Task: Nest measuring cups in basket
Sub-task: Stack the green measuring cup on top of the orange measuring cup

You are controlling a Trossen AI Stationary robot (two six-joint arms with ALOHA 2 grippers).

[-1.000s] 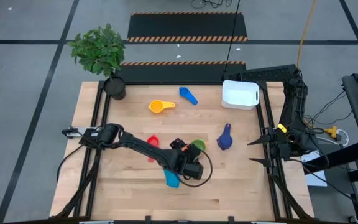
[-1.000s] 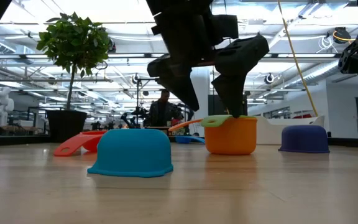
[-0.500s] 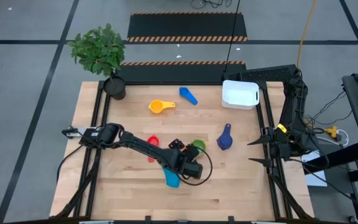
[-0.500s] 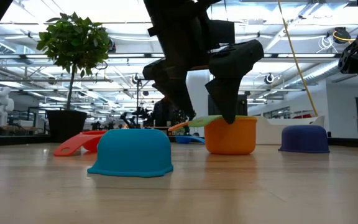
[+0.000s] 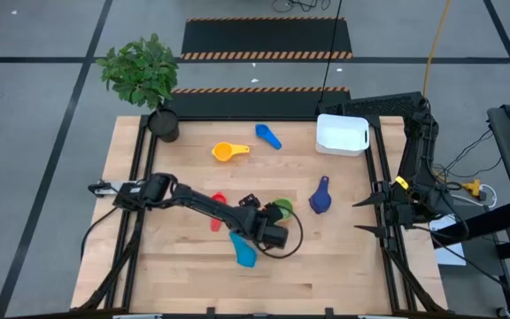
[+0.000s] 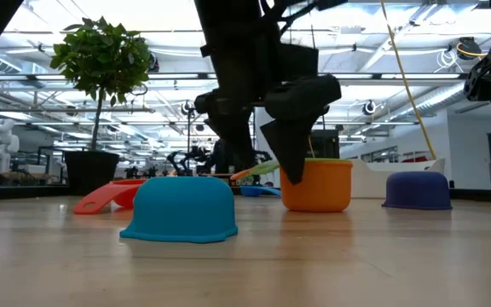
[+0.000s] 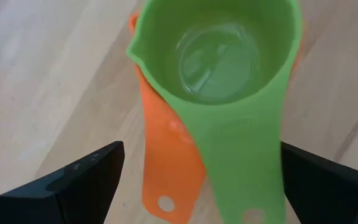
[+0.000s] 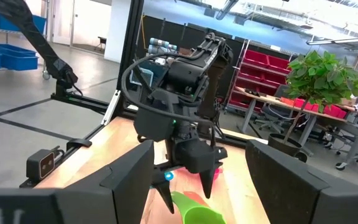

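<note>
Left gripper [image 6: 262, 158]: mid-table, above green cup's handle; jaws spread, holding nothing.
Green cup [image 7: 229, 56]: nested in orange cup [image 7: 160, 180], upright, handles side by side.
Light blue cup [image 6: 183, 209]: upside down, just beside.
Basket [image 5: 342, 133]: far right corner.
Right gripper [image 8: 197, 186]: off table's right edge; jaws spread.

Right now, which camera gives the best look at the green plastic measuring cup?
The left wrist view: the green plastic measuring cup fills it, nested in an orange plastic measuring cup. The high view shows a green patch beside the left pincer; low view only its rim and handle; right wrist view its handle.
</note>
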